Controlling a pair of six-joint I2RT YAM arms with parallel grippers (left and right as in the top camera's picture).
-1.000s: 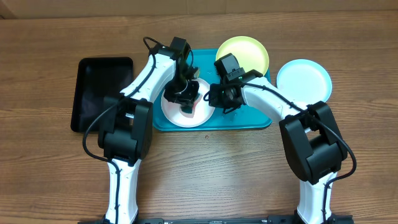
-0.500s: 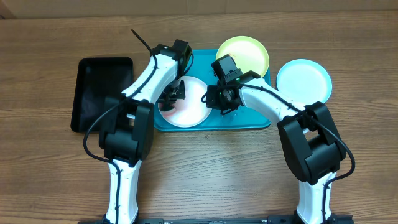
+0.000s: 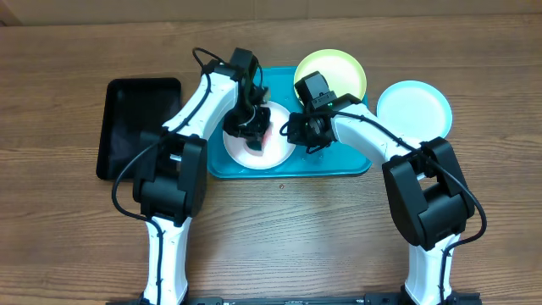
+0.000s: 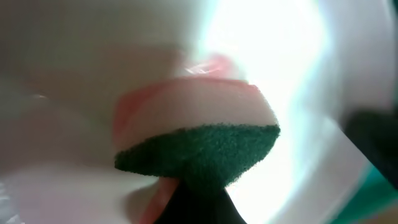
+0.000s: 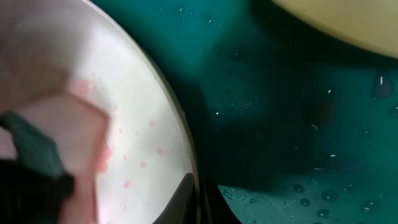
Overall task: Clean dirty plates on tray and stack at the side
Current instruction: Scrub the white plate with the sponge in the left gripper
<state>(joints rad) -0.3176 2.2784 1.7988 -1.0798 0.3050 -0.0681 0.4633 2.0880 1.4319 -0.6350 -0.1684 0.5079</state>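
Observation:
The white plate (image 3: 273, 151) lies at the left of the turquoise tray (image 3: 339, 159), with pink smears (image 5: 134, 155) on it. My left gripper (image 3: 252, 134) is shut on a sponge (image 4: 196, 134) with a green scrub face and presses it on the white plate (image 4: 62, 56). My right gripper (image 3: 298, 135) is shut on the white plate's right rim (image 5: 186, 168). The yellow-green plate (image 3: 339, 69) rests on the tray's back edge and shows in the right wrist view (image 5: 348, 18). The pale blue plate (image 3: 415, 106) lies on the table right of the tray.
A black rectangular tray (image 3: 135, 127) lies on the wooden table left of the turquoise tray. Water drops dot the turquoise tray floor (image 5: 298, 112).
My left gripper swung left off the plate centre half a second ago, then came back onto the middle with the sponge. The white plate shifted slightly. The right gripper stayed on the rim.

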